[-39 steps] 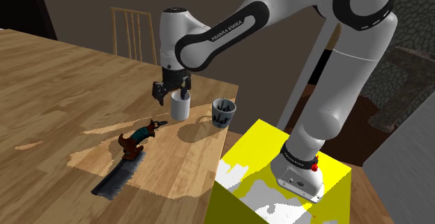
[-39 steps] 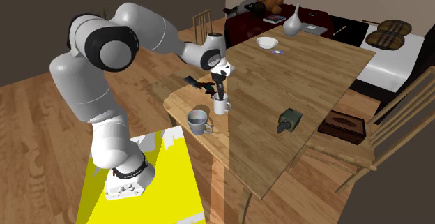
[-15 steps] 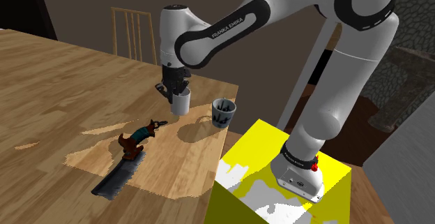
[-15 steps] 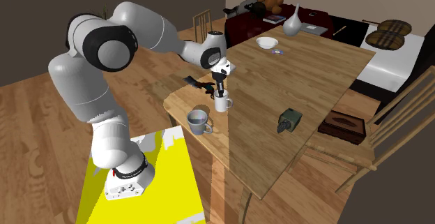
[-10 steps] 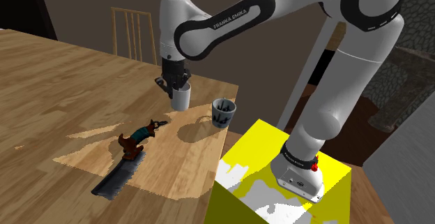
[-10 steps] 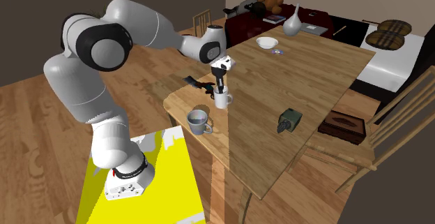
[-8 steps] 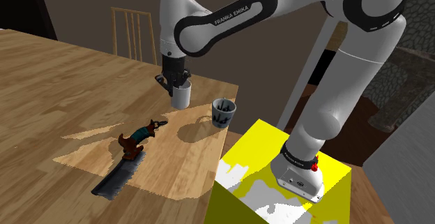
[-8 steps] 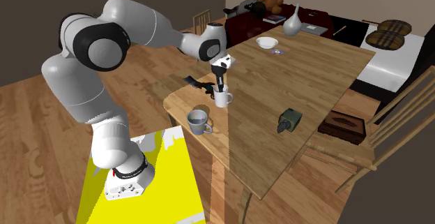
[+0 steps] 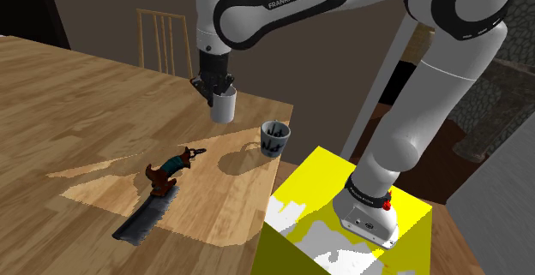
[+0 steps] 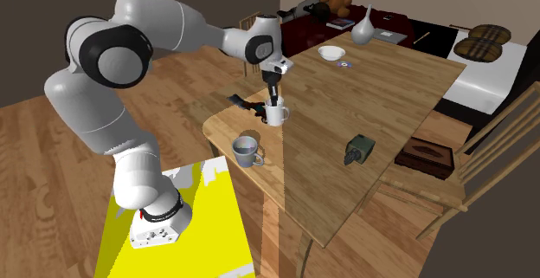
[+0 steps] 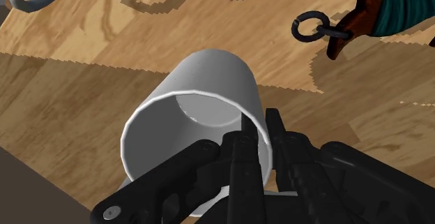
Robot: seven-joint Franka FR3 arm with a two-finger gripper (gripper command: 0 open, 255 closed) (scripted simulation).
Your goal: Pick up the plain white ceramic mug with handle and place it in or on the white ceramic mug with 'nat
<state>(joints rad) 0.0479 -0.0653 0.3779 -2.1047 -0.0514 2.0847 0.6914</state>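
Observation:
A plain white mug (image 9: 224, 107) hangs tilted above the wooden table (image 9: 77, 110), lifted clear of it, with its shadow on the wood below. My black gripper (image 9: 214, 89) is shut on its rim. In the wrist view one finger sits inside the white mug (image 11: 202, 114) and the other outside, the gripper (image 11: 259, 135) clasping the wall. The second mug (image 9: 274, 137), grey-white with dark markings, stands near the table corner towards the stand. In the second exterior view the held mug (image 10: 277, 114) is up and beyond the second mug (image 10: 247, 151), with the gripper (image 10: 273, 93) above it.
A small dagger with a teal grip (image 9: 170, 170) and a dark sheath (image 9: 144, 219) lie on the table, at the shoulder view's left of the mugs. A chair (image 9: 163, 38) stands behind the table. Farther along are a bowl (image 10: 331, 53), a vase (image 10: 364, 27), a dark green object (image 10: 358, 151) and a box (image 10: 425, 157).
The arm has risen, carrying the white mug up off the table. The second mug and the dagger have stayed where they were.

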